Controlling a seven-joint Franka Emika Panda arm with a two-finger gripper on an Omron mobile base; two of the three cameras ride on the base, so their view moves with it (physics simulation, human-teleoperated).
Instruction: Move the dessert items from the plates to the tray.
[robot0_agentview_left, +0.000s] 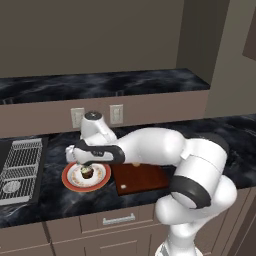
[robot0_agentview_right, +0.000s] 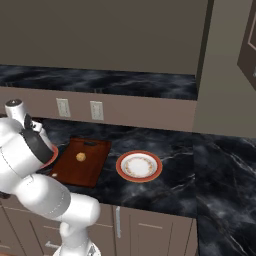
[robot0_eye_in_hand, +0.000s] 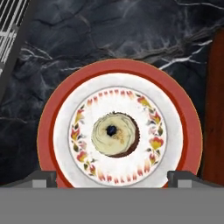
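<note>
I have the gripper (robot0_eye_in_hand: 112, 178) hanging over the left plate (robot0_agentview_left: 68, 176), fingertips spread wide (nothing between them), the chocolate cupcake (robot0_eye_in_hand: 115, 134) centred below on that plate. The tray (robot0_agentview_right: 92, 160) lies just right of it on the black marble counter (robot0_agentview_right: 200, 170), with 1 pastry ball (robot0_agentview_right: 80, 157) on it. The right plate (robot0_agentview_right: 139, 165) is bare. A metal rack (robot0_agentview_left: 20, 167) is far left.

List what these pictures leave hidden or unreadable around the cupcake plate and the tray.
- Left base view: the arm covers the top of the tray.
- Right base view: the arm hides most of the cupcake's plate.
- Hand view: the gripper fingertips are cut off at the bottom; the cupcake sits centred between them.
</note>
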